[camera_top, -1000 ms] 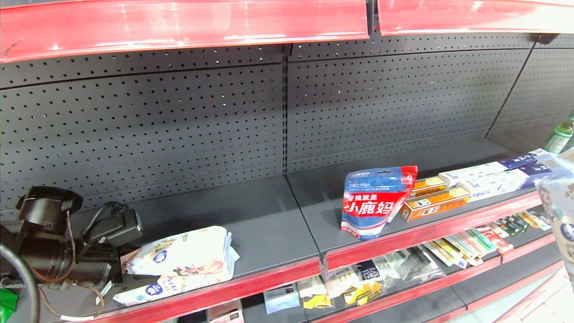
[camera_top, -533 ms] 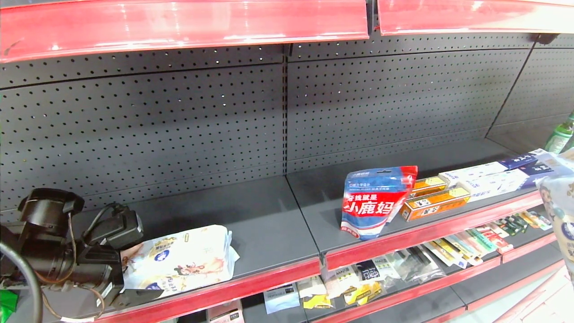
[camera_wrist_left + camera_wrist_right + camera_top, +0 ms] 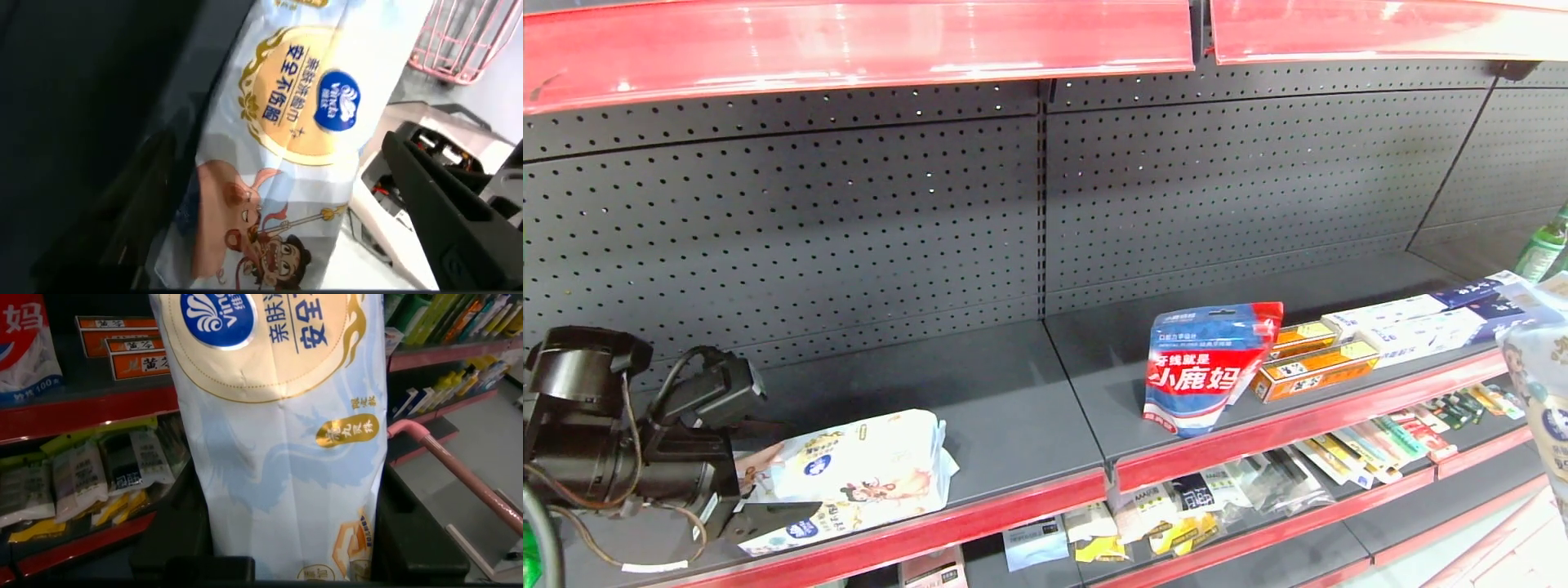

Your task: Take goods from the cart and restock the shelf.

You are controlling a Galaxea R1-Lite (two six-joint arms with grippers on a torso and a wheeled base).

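The grey metal shelf (image 3: pixel 1013 408), backed by a perforated panel (image 3: pixel 849 229) and edged with a red price rail (image 3: pixel 1241 438), carries a red-and-blue pouch (image 3: pixel 1209 367) and orange cartons (image 3: pixel 1315 367) on its right half. A white soft pack of wipes (image 3: pixel 849 474) lies flat at the left front, its end between the wide-open left jaws. The right jaws are clamped on a second white pack (image 3: pixel 278 457), held in front of the shelf's right part. Step in hand, as judged: releasing the first pack. The next move requires withdrawing the left jaws without dragging it, then shelving the second pack.
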